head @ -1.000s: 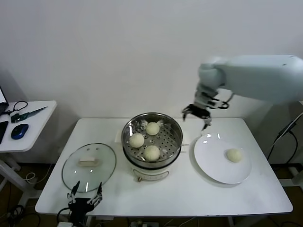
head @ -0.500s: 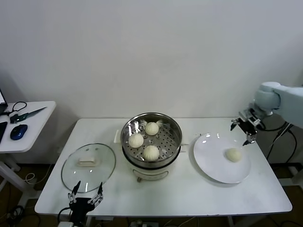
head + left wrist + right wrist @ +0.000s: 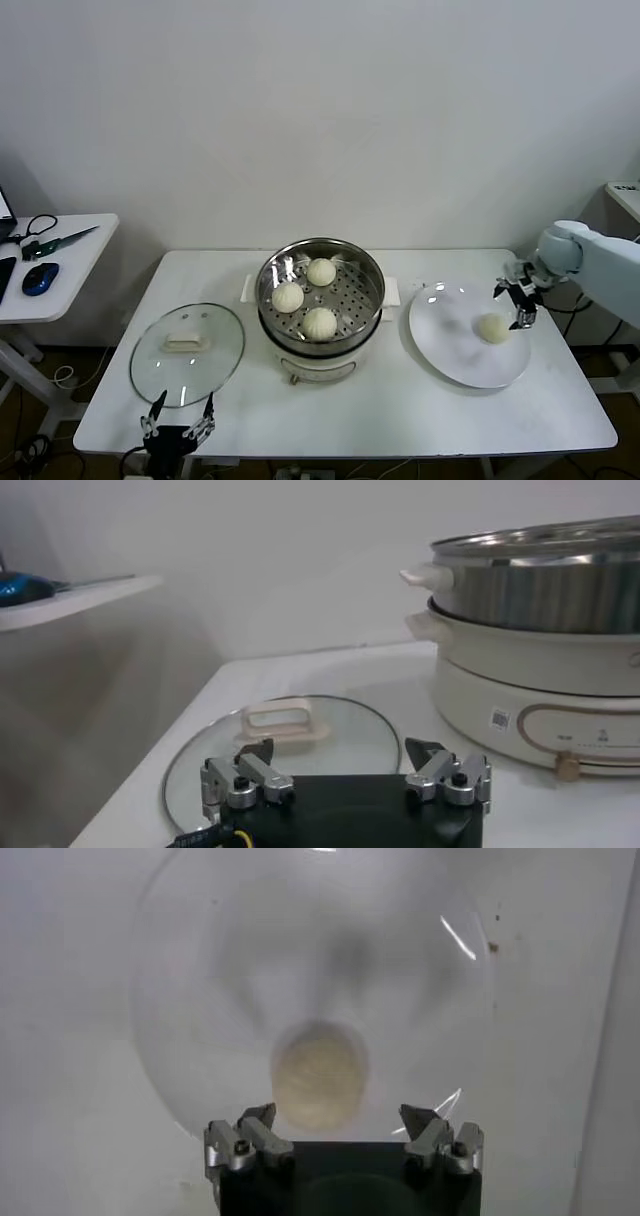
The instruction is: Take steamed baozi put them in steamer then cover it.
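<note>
Both sets of jaws were found spread wide and empty. The right gripper (image 3: 516,306) was held just above the last baozi (image 3: 493,327), on the side away from the steamer (image 3: 321,301); in the right wrist view the bun (image 3: 320,1074) was framed between the open fingers (image 3: 243,1141), not yet enclosed. That bun was noted on the white plate (image 3: 445,350), just beside the steamer. Three baozi (image 3: 320,322) were already seated on the perforated tray. The cover (image 3: 187,352) was lying flat on the table (image 3: 400,410), on the steamer's other side. The left gripper (image 3: 178,432) was parked near the cover's edge.

The fourth pick was judged to be in hand. A further descent around the bun and a gentle closure would be called for next, then transfer to the free tray space.
</note>
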